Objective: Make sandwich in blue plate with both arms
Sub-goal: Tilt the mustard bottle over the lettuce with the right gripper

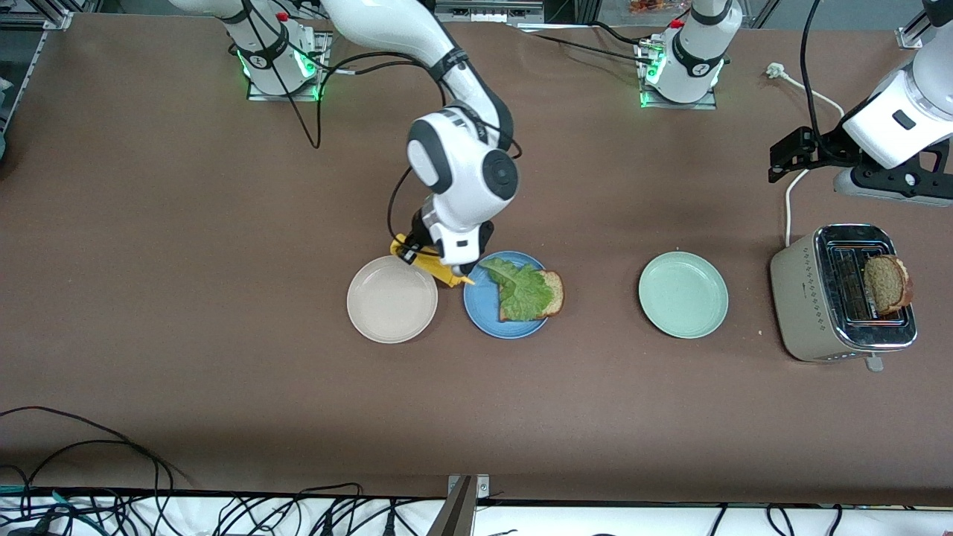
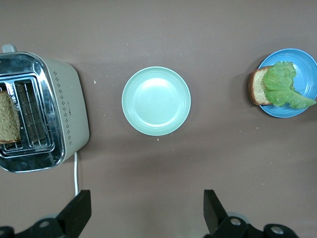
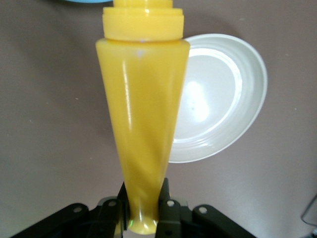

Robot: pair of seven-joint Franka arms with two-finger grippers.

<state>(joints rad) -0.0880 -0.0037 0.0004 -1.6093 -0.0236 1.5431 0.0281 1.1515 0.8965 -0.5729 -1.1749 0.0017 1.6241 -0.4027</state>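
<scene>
The blue plate (image 1: 482,309) holds one slice of brown bread (image 1: 552,292) with a green lettuce leaf (image 1: 525,290) on top. My right gripper (image 3: 141,208) is shut on the narrow end of a yellow squeeze bottle (image 1: 428,262), which is tilted, with its nozzle at the blue plate's rim beside the lettuce. A second brown slice (image 1: 886,283) stands in the toaster (image 1: 797,290). My left gripper (image 1: 789,152) is open and empty, up over the bare table by the toaster. The left wrist view shows the plate (image 2: 307,64), lettuce (image 2: 282,87) and toaster slice (image 2: 7,124).
A cream-white plate (image 1: 392,299) lies beside the blue plate toward the right arm's end. A pale mint-green plate (image 1: 683,294) lies between the blue plate and the toaster. The toaster's white cable (image 1: 789,201) runs toward the left arm's base.
</scene>
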